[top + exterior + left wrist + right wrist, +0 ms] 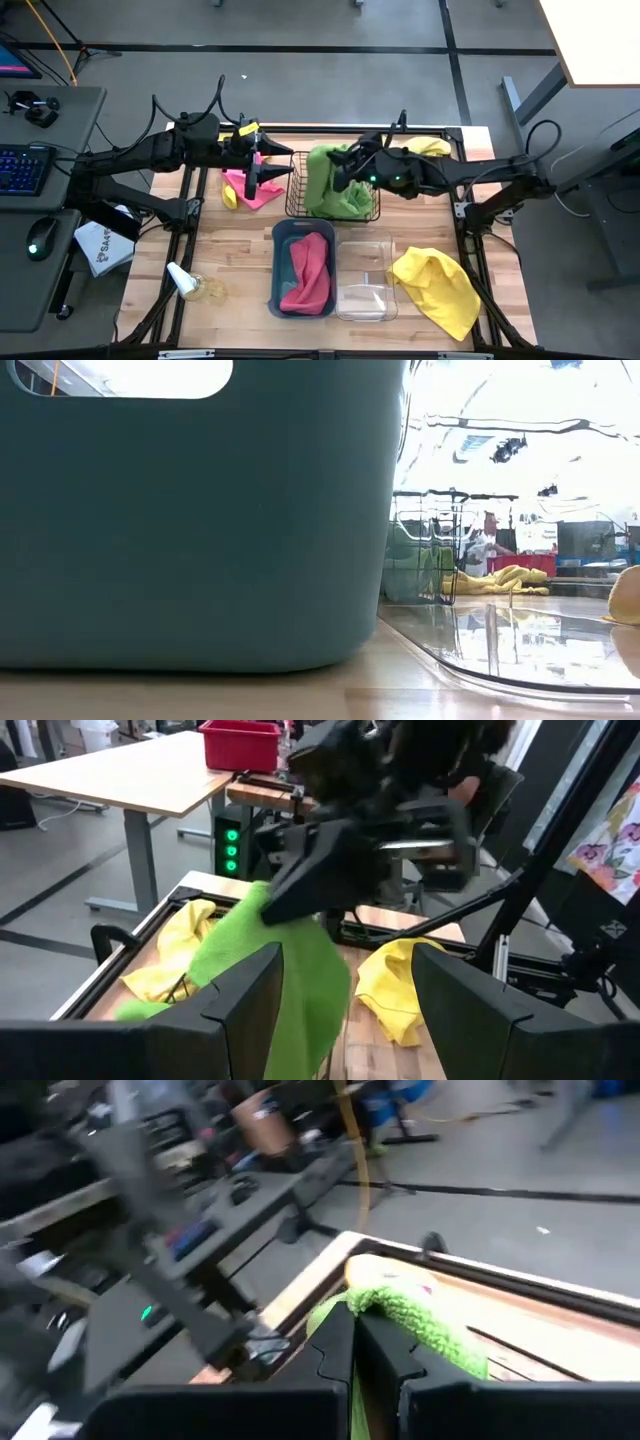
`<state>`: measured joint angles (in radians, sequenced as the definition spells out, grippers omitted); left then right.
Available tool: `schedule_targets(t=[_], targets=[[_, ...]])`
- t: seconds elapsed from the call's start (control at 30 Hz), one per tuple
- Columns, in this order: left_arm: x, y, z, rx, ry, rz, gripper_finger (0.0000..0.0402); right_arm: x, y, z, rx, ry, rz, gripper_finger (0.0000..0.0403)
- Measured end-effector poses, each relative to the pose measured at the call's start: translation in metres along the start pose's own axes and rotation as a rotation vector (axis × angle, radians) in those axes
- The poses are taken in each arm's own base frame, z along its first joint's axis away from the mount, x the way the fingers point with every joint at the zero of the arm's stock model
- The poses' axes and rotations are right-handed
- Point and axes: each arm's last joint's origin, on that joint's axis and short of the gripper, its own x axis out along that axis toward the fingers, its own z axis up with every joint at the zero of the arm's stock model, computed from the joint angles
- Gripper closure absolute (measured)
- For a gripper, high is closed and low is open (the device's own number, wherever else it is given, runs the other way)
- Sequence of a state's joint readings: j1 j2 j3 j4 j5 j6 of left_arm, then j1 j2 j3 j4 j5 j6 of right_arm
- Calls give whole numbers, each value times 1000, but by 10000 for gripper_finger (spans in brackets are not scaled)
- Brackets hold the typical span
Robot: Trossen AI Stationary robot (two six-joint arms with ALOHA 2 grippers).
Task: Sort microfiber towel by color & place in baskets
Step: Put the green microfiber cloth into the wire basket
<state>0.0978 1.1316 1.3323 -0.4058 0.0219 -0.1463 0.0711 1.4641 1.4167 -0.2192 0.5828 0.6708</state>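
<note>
A lime green towel [335,195] hangs over the black wire-mesh basket [296,190] from my right gripper [341,172], which is shut on it. My left gripper [266,172] is open, just left of the basket and above a crumpled pink towel [248,192] that lies on the table. Another pink towel [308,270] lies in the teal bin [277,262]. The clear bin [366,276] stands to the right of the teal bin. One yellow towel [438,287] lies by the clear bin, and another [430,147] lies at the far right. My right gripper pinches the lime green towel by a bunched upper fold [385,1308] between its two fingers [335,1342]. It reaches in from the table's right, above the wire basket. The towel [300,965] hangs slack below the gripper, and its lower part lies in the basket.
A white paper with blue print [100,246] and a small white cone-shaped object [185,280] sit at the table's left. A keyboard [22,168] and a mouse [40,236] lie on the side desk. Bare wood shows near the pink towel and along the near edge.
</note>
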Motion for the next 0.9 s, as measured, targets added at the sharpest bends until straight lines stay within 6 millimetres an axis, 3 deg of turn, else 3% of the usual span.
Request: schedule_targets(t=[0.23,0.47,0.73,0.9], targets=[[0,1,-5,-11,47,7,191,-22,-31,-11,150,7,-188,403],[0,1,-5,-28,50,8,191,-35,-70,-59,217,163,-365,403],[0,1,-4,-36,43,13,191,-15,-98,-127,500,171,-216,403],[0,1,-4,-37,43,15,191,7,-103,-141,618,146,-106,403]])
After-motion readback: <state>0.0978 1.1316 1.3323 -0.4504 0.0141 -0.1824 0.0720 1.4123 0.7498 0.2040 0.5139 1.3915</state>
